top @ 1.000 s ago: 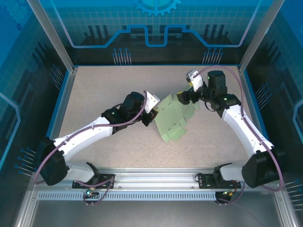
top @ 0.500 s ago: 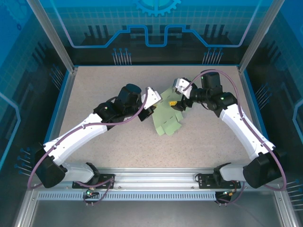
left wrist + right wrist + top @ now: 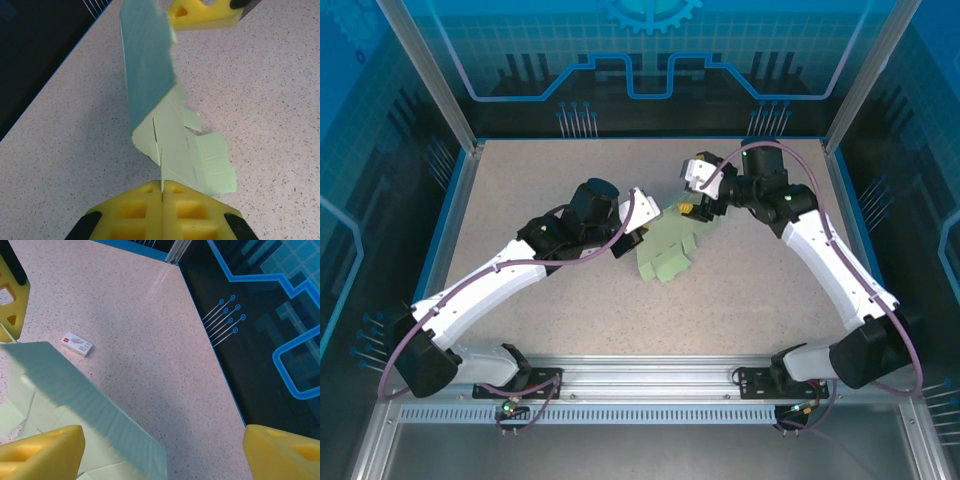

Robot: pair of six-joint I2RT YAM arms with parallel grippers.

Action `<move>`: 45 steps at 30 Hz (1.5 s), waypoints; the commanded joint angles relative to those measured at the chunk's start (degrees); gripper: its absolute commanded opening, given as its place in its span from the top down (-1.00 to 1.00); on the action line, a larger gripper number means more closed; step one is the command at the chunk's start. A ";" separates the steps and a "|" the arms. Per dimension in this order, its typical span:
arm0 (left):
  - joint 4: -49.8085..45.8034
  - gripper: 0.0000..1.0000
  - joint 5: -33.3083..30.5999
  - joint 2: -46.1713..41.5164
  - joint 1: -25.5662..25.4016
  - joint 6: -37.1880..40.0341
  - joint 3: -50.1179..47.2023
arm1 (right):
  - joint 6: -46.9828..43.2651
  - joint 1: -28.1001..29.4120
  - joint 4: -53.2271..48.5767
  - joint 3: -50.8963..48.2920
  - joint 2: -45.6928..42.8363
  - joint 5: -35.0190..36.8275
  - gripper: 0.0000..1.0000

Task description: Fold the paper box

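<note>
speckled beige worktop (image 3: 540,170) is sitting inside a blue-walled enclosure with aluminium posts. paper box (image 3: 668,252) is held up in the air over mid-worktop between the two arms. it's a pale green die-cut sheet, not folded into a box yet. most of it is hanging tilted with flaps and creases showing. one long panel is standing up from the rest on the far side.

left gripper (image 3: 638,238) is sitting at the sheet's left edge. in the left wrist view its yellow fingers (image 3: 135,212) are pressing together on the near edge of the sheet, pinching the thin card between the pads. the flat part is spreading out ahead of them and the raised panel is rising beyond it, tilted.

right gripper (image 3: 692,207) is hanging at the far end of the sheet, right by the raised panel. in the right wrist view its fingers (image 3: 42,452) are standing wide apart and aren't clamping the card. the blurred panel is running just beside one finger; can't tell if it's touching.

white label (image 3: 77,344) with a red mark is lying flat on the worktop past the panel, apart from the sheet.
</note>
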 commanded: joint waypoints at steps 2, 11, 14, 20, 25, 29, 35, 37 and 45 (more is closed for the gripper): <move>-0.30 1.00 -0.19 -2.48 -0.34 1.48 2.42 | -4.18 2.15 -8.06 5.60 4.41 -2.42 -0.58; -0.28 0.96 -1.39 -2.89 -0.36 2.36 2.51 | -7.43 3.64 -16.87 12.56 10.18 -3.12 0.17; -0.04 0.94 -2.28 -2.88 -0.38 2.68 2.60 | -7.88 3.61 -18.12 12.97 10.15 -3.99 0.45; 1.74 0.76 -3.63 -3.33 -0.34 2.37 2.08 | -7.13 2.79 -21.04 13.80 9.73 -5.63 0.81; 5.97 0.19 -3.75 -5.71 0.67 0.44 -0.30 | -3.93 0.90 -20.05 12.38 7.33 -8.41 0.91; 10.72 -0.25 -0.19 -9.59 4.56 -3.93 -3.66 | 1.30 -2.70 -14.21 7.81 1.98 -15.34 0.92; 21.57 -0.58 9.66 -16.75 12.42 -14.88 -12.39 | 15.77 -9.44 -0.24 0.22 -6.63 -25.53 0.93; 24.83 -0.65 12.51 -18.18 14.86 -18.35 -14.95 | 20.64 -11.08 3.07 -0.83 -8.14 -27.24 0.93; 29.76 -0.78 18.96 -14.97 21.65 -27.46 -15.80 | 32.82 -12.39 10.38 -1.21 -11.66 -29.18 0.94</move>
